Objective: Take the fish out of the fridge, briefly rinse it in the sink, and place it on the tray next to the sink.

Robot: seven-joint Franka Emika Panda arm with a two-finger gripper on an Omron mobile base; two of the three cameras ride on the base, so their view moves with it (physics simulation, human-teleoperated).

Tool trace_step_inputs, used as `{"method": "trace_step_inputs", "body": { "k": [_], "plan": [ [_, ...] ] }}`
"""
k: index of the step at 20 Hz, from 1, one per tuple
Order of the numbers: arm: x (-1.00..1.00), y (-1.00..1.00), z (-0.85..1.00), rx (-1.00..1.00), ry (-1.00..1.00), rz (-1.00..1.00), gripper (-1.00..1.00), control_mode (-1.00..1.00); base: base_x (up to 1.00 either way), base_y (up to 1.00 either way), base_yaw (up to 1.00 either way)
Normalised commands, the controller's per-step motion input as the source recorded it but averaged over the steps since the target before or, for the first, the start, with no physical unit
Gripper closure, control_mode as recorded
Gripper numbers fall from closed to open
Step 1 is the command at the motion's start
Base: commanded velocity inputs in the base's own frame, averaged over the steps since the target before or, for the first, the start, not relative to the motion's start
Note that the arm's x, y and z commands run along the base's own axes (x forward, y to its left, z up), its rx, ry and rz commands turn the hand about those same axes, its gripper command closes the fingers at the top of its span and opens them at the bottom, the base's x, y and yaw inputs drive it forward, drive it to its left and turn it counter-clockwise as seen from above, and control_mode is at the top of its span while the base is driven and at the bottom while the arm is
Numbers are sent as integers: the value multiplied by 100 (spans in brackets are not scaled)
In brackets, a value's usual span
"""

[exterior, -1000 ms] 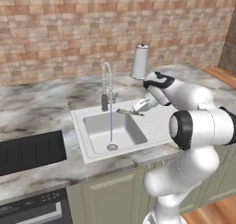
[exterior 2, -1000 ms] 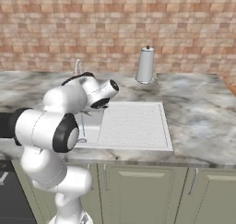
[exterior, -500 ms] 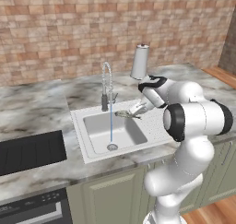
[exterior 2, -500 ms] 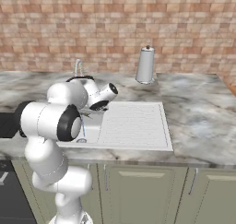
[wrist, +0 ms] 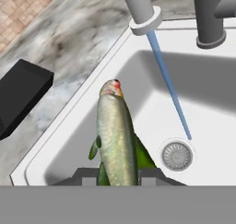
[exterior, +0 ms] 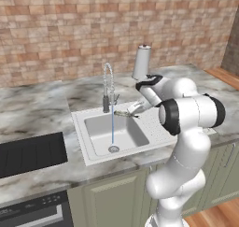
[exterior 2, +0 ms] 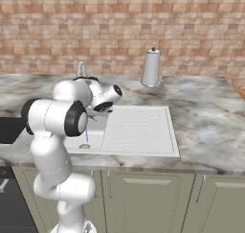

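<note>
Tool point(wrist: 118, 174) clamped on the fish point(wrist: 116, 135) over the sink point(wrist: 216, 108), beside the faucet's point(wrist: 140, 8) water stream point(wrist: 168, 85).

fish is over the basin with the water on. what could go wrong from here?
1. The fish sits beside the water stream, not in it; the rinse may miss.
2. The pincer holds the fish behind its middle, with most of the body sticking out. It could slip into the sink.
3. The tray lies to the left of the sink; the carry could clip the faucet.
</note>
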Motion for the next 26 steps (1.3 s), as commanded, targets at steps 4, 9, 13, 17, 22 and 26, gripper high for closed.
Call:
{"method": "trace_step_inputs", "body": {
  "k": [4,9,13,17,22,26],
  "plan": [
    [23,0,-1,0,0,0,100,-100,0,0,0],
    [44,0,-12,0,0,-1,100,-100,0,0,0],
    [-2,11,-3,0,0,0,100,-100,0,0,0],
    [-32,12,-1,-1,0,0,100,-100,0,0,0],
    [1,25,-30,-7,1,0,100,-100,0,0,0],
    [11,13,-35,-6,1,0,100,-100,0,0,0]
  ]
}}
